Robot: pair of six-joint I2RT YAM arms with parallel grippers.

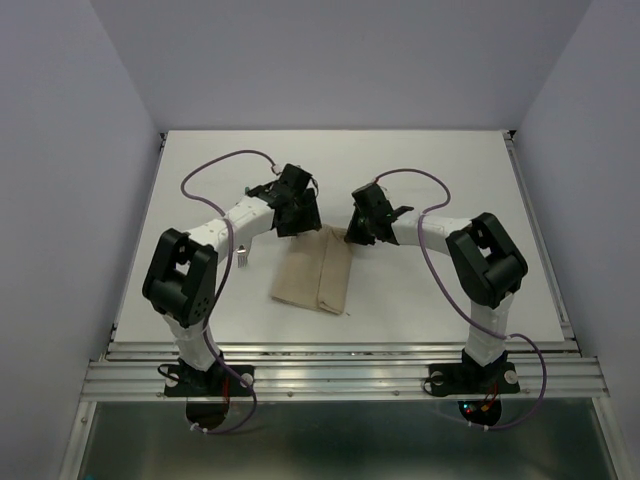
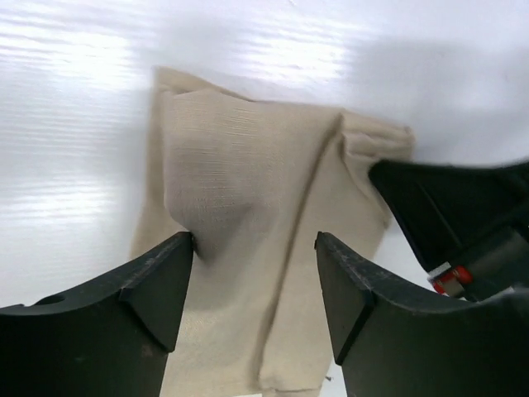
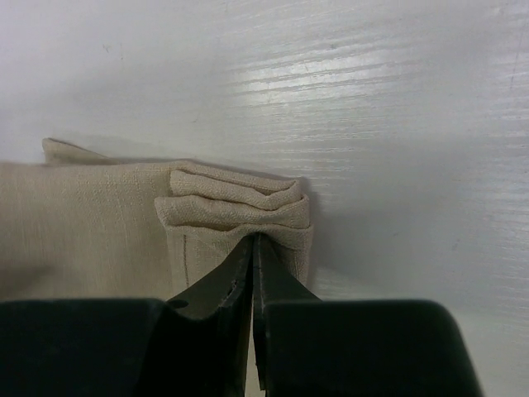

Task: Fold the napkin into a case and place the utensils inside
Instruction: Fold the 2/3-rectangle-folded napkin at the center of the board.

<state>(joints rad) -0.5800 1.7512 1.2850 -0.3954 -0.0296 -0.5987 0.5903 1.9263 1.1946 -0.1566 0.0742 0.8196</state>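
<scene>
While the folded napkin (image 1: pixel 315 272) is lying on the tabletop (image 1: pixel 450 180), the left tool (image 2: pixel 254 248) is hovering released over the cloth's far edge. The right tool (image 3: pixel 253 241) is pinching its far right corner.

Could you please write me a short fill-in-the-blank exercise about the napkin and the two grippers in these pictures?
1. The jaws of the left gripper stand ____ over the napkin.
2. The jaws of the right gripper are ____ at the napkin's corner.
3. The napkin lies on a ____ table.
4. At that corner the napkin is ____ into several layers.

Missing words: open; shut; white; folded.
</scene>
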